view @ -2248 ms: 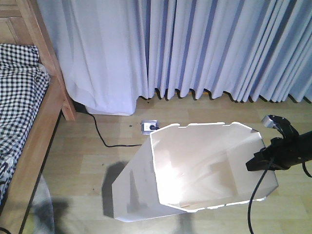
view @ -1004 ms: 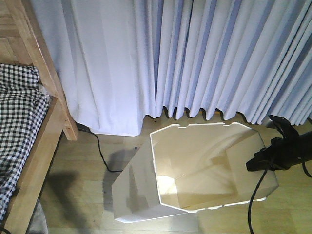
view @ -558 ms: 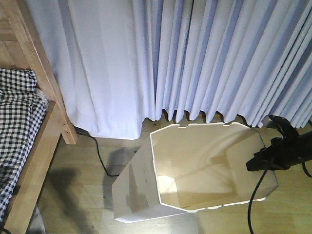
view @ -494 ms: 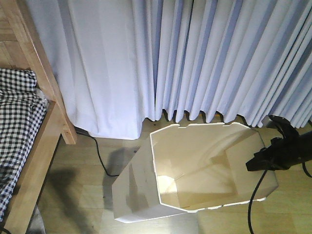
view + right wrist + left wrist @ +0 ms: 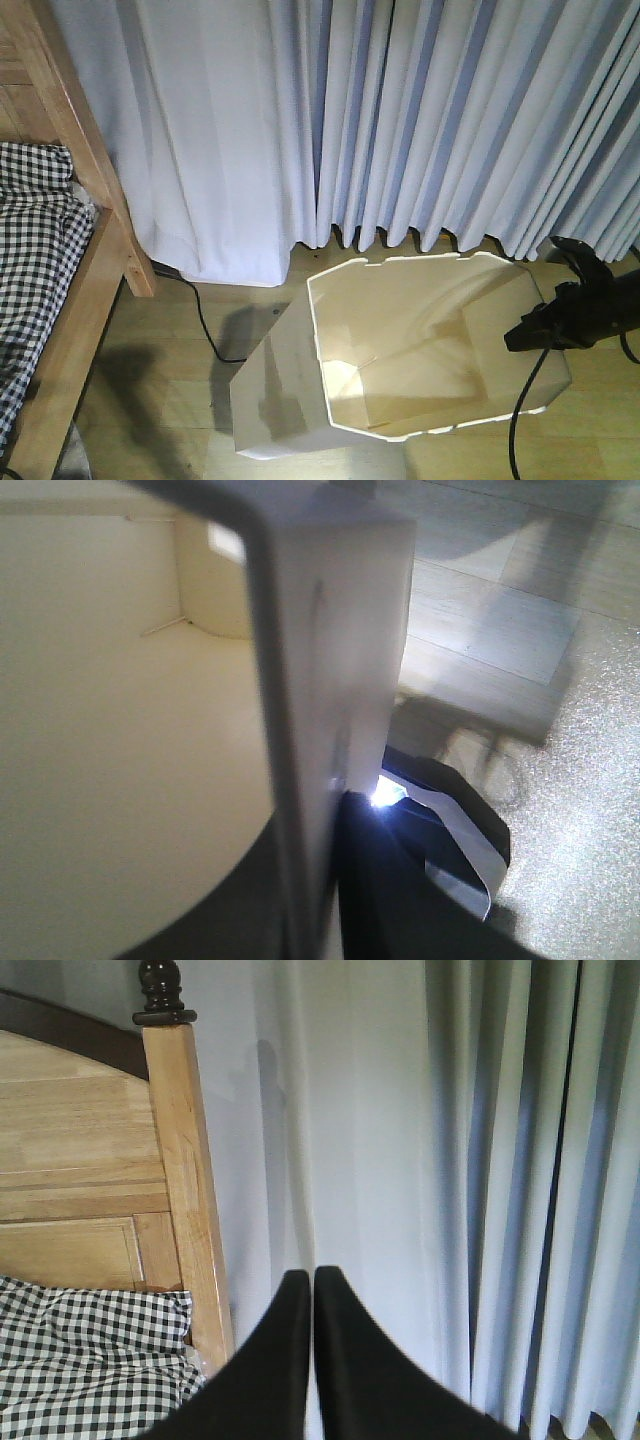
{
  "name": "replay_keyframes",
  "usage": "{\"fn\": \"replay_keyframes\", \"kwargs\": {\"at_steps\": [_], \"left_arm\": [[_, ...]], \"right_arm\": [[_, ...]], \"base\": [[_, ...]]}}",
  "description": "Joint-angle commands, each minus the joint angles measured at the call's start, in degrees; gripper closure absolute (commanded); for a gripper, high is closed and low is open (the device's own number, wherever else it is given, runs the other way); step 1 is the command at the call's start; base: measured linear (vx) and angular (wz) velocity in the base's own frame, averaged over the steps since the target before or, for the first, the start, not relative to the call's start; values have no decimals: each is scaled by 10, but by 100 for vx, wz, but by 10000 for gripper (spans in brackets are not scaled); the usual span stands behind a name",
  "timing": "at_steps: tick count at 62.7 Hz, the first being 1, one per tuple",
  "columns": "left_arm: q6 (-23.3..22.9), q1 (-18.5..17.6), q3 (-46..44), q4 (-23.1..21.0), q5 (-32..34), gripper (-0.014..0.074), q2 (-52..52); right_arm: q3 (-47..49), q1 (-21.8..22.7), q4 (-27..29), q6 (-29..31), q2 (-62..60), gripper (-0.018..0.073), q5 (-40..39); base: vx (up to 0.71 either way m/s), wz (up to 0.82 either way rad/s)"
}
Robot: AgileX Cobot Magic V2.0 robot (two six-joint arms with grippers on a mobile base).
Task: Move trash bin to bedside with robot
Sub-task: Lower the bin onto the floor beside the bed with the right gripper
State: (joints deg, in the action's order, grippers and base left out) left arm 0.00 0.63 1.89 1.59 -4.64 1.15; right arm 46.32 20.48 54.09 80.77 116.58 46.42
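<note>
The white trash bin (image 5: pixel 268 388) hangs tilted over the wooden floor, its cream inside facing the front camera. My right gripper (image 5: pixel 524 335), black with a trailing cable, is shut on the bin's right rim. In the right wrist view its jaws (image 5: pixel 330 825) pinch the thin white wall (image 5: pixel 345 620), one inside and one outside. The bed is at the left: wooden side rail (image 5: pixel 78 325), post (image 5: pixel 85 130) and checked bedding (image 5: pixel 28 255). The bin stands about a bin's width right of the rail. My left gripper (image 5: pixel 311 1278) is shut on nothing, pointing at the curtain beside the bedpost (image 5: pixel 185 1180).
A pale pleated curtain (image 5: pixel 400 120) hangs to the floor right behind the bin. A black cable (image 5: pixel 205 322) runs over the floor between bed post and bin. The checked bedding (image 5: pixel 90 1360) and headboard fill the left of the left wrist view.
Over two seconds the view has closed in on the curtain; the floor socket has gone out of sight. The bin stays held in the right gripper, and its rim dipped slightly in the last half second.
</note>
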Motion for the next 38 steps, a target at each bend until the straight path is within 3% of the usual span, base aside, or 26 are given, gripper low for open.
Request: {"fn": "replay_keyframes", "kwargs": {"at_steps": [1,8,16,38], "left_arm": [[-8,-4,7,-5,43,603,4],[-8,-4,7,-5,43,603,4],[-8,-4,7,-5,43,603,4],[-8,-4,7,-5,43,603,4]], "right_arm": [[8,2,70,-6,-36,563,144],[12,2,93,-14,-36,563,122],[38,1,89,-56,-30,563,28],[145,-69,-5,-144,56,563,-72]], "base": [[0,0],[0,0],[0,0],[0,0]]}}
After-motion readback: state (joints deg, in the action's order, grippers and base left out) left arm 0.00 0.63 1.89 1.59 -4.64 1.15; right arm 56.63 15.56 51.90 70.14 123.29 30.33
